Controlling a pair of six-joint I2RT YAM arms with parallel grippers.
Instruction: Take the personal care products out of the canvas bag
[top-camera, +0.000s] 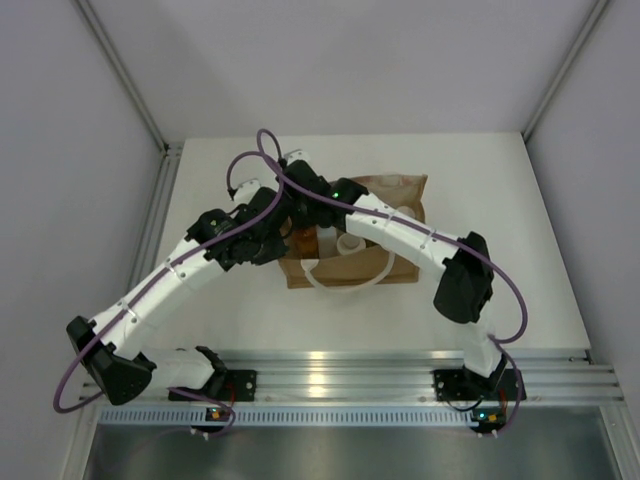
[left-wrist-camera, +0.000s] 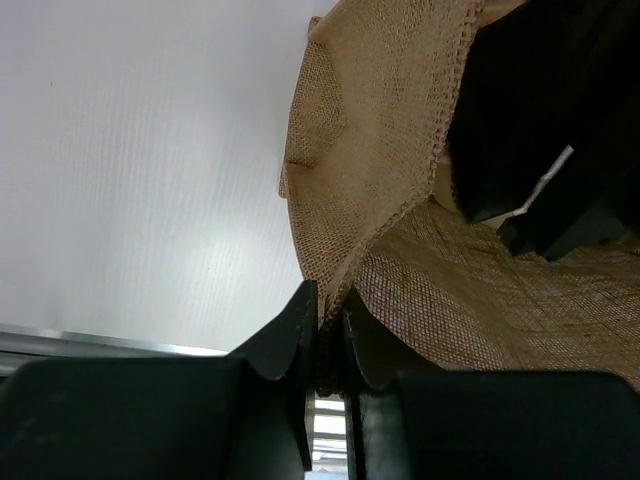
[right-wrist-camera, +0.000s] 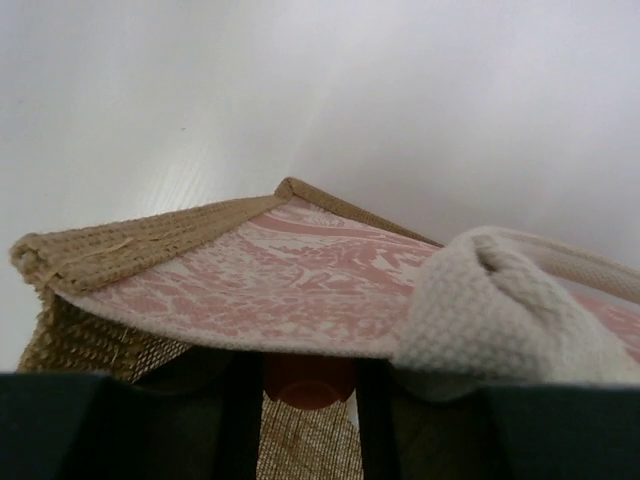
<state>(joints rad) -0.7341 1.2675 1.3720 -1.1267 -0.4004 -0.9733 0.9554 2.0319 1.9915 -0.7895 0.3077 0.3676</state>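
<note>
The canvas bag (top-camera: 400, 190) lies in the middle of the table with its mouth facing up and its white loop handle (top-camera: 350, 282) spread in front. My left gripper (top-camera: 283, 240) is shut on the bag's burlap rim (left-wrist-camera: 340, 260), which is pinched between the fingertips (left-wrist-camera: 325, 305). My right gripper (top-camera: 300, 222) reaches into the mouth under the pink-patterned lining (right-wrist-camera: 280, 270). Its jaws stand close on both sides of a reddish bottle cap (right-wrist-camera: 305, 385). An orange bottle (top-camera: 303, 238) and a cream cylinder (top-camera: 348, 245) show in the opening. A whitish bottle also shows between them.
A white handle (right-wrist-camera: 490, 310) lies bunched beside my right fingers. White walls and metal posts enclose the table; an aluminium rail (top-camera: 330, 370) runs along the near edge by the arm bases. White tabletop (top-camera: 520, 220) surrounds the bag.
</note>
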